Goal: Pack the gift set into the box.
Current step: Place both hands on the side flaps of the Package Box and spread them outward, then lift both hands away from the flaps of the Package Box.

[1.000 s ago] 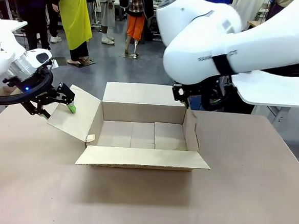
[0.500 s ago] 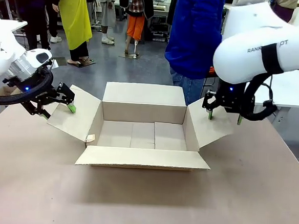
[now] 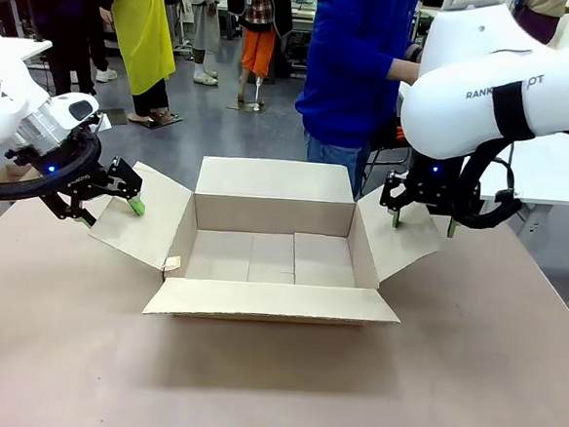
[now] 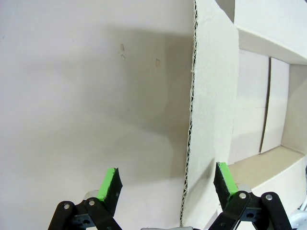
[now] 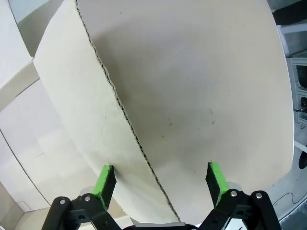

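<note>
Currently: flap-holding step, as I judge it. The box (image 3: 273,215) sits at table (image 3: 272,398) centre, mouth up, all four flaps splayed, and nothing lies on its bottom panels. A person (image 3: 359,62) in blue stands at 12 o'clock, just beyond the far edge.

Left gripper (image 4: 167,184): at the box's 9 o'clock, jaws apart, straddling the free edge of the left flap (image 3: 143,213). In the left wrist view one green pad is over the table side and the other over the box side. The corrugated edge runs between them, and I cannot tell if either pad touches it.

Right gripper (image 5: 160,179): at 3 o'clock, jaws likewise spread, with the right flap (image 3: 400,243) edge passing between the pads. No clamp here either.

Notes for doing this well (judgement):
- Close each pair on its flap near the free edge, squarely across the board, lightly enough not to crush the fluting.
- Draw both flaps outward evenly toward 9 and 3. Uneven pull would probably slide or twist the box.
- Hold wrists low and outside the opening so the mouth is clear from 12 o'clock for the gift set.
- The near flap (image 3: 269,300) at 6 o'clock and the far flap (image 3: 272,178) at 12 are unheld, and the far one could fold inward.
</note>
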Robot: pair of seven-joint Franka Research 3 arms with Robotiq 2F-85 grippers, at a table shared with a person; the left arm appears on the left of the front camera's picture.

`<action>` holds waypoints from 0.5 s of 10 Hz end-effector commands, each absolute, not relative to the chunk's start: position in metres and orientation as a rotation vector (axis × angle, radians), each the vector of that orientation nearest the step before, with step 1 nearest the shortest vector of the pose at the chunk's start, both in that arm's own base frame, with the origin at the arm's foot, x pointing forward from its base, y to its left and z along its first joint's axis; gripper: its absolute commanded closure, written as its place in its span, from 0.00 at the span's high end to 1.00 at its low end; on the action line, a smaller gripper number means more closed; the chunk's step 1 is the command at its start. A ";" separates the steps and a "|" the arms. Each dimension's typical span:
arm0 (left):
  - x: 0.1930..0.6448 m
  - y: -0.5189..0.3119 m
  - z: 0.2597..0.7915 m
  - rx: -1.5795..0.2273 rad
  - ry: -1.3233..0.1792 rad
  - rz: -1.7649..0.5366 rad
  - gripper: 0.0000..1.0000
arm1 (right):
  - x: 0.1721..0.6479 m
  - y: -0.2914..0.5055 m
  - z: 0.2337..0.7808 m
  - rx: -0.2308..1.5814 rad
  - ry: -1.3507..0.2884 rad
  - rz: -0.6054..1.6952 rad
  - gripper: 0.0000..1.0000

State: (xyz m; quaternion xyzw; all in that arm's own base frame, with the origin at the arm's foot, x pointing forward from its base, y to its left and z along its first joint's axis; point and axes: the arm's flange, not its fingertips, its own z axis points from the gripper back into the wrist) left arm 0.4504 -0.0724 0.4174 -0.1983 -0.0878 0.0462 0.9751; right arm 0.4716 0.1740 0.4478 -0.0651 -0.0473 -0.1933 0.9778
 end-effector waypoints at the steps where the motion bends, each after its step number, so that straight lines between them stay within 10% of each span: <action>1: 0.450 -0.073 0.420 -0.388 -0.176 0.104 1.00 | 0.474 0.172 0.450 -0.159 -0.108 -0.414 1.00; 5: 0.450 -0.073 0.420 -0.388 -0.176 0.104 1.00 | 0.474 0.172 0.450 -0.159 -0.108 -0.414 1.00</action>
